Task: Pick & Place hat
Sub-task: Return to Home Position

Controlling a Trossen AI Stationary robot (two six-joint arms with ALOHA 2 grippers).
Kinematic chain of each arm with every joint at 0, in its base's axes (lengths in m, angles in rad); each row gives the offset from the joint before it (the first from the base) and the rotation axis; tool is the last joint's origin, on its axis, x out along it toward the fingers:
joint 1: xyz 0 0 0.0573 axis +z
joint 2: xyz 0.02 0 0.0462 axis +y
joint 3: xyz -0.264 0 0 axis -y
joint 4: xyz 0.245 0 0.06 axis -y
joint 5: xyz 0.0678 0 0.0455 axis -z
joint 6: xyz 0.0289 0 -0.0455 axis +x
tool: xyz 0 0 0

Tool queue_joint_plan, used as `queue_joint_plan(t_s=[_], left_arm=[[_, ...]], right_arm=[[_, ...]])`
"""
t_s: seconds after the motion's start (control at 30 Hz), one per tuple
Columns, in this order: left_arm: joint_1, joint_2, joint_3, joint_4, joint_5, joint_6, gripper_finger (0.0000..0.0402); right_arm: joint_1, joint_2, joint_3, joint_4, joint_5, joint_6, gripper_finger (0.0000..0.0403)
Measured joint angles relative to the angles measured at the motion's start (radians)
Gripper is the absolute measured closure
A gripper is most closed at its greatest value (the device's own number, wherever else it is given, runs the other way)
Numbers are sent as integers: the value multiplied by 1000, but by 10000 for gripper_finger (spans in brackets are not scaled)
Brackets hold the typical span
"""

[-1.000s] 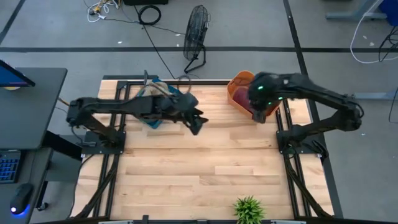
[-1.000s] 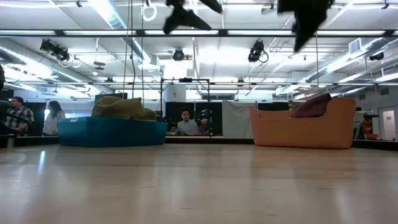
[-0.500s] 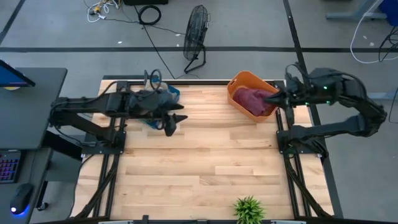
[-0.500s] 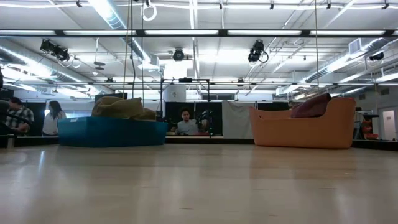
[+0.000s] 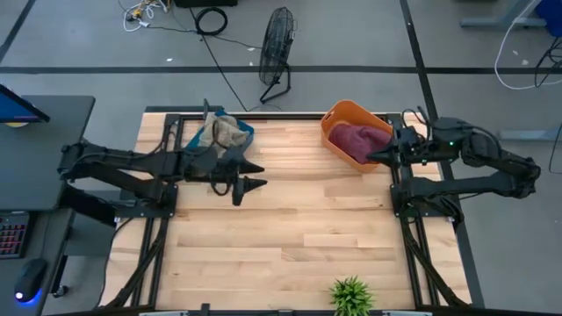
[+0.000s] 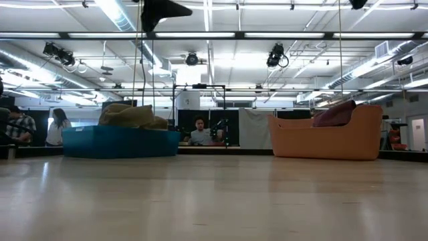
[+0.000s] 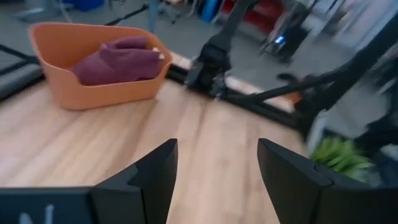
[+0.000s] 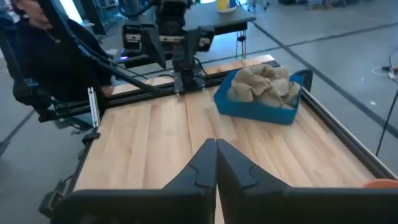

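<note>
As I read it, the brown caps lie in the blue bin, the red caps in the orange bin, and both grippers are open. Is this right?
Not fully. The right gripper is shut, its fingers pressed together in the right wrist view; only the left gripper is open. The bins hold cloths, not caps.

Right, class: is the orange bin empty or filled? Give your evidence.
Filled: red cloth lies heaped inside the orange bin, and it pokes above the bin's rim in the low view.
</note>
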State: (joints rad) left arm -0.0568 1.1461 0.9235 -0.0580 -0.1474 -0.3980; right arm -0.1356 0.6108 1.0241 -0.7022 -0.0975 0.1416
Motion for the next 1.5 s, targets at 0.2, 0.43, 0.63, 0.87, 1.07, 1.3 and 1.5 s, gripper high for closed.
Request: queue_joint_plan(t_s=[0.2, 0.43, 0.63, 0.87, 1.07, 1.3, 1.5], left_arm=[[35, -85, -170, 184, 79, -18, 177], [108, -101, -228, 209, 165, -18, 177], [142, -128, -293, 224, 196, -17, 177], [144, -234, -391, 225, 196, -31, 177], [144, -351, -475, 231, 182, -26, 177], [146, -461, -572, 228, 131, 9, 177], [146, -515, -665, 287, 86, 24, 177]], right_arm=[[0, -134, -170, 188, 2, 9, 394], [0, -301, -313, 312, 3, 60, 394], [0, -438, -381, 322, 11, 63, 399], [0, -584, -470, 321, 43, 54, 400], [0, -605, -519, 320, 80, 57, 400], [0, -611, -557, 321, 53, 64, 400], [0, -611, -592, 324, 34, 57, 401]])
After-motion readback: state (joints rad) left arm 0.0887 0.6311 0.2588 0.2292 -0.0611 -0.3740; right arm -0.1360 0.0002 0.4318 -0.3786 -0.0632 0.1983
